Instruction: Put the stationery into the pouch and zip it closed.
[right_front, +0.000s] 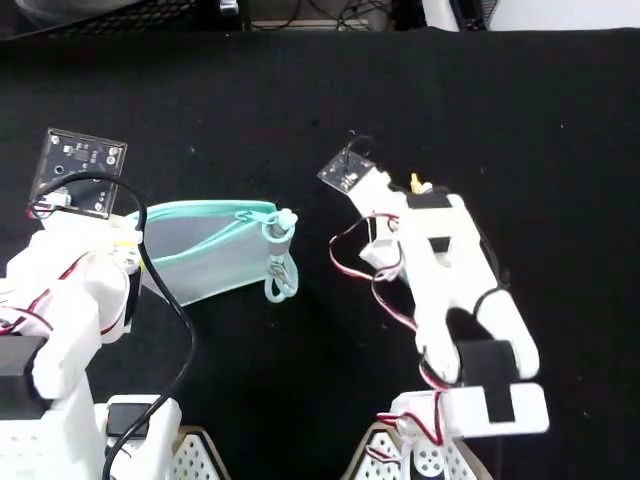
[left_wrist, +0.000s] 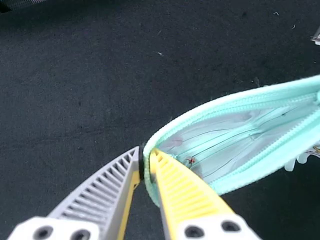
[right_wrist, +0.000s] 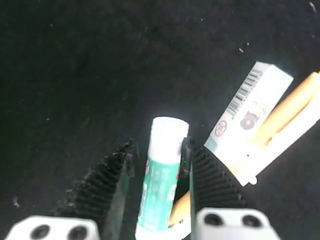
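The mint pouch (right_front: 205, 248) lies on the black cloth, its zip open and its mouth (left_wrist: 235, 137) gaping. My left gripper (left_wrist: 145, 152) is shut on the pouch's end, the grey and yellow fingers pinching the zipper edge. My right gripper (right_wrist: 159, 145) is open and straddles a white and green glue stick (right_wrist: 161, 172); one finger touches it and a gap shows at the other. Next to the stick lie a white eraser box (right_wrist: 250, 112) and an orange pen (right_wrist: 287, 107). In the high view the right arm (right_front: 440, 260) covers these items, except the pen's orange tip (right_front: 418, 183).
The pouch's mint pull rings (right_front: 280, 275) lie at its end nearest the right arm. Black cloth (right_front: 520, 120) covers the whole table. Cables and equipment line the far edge.
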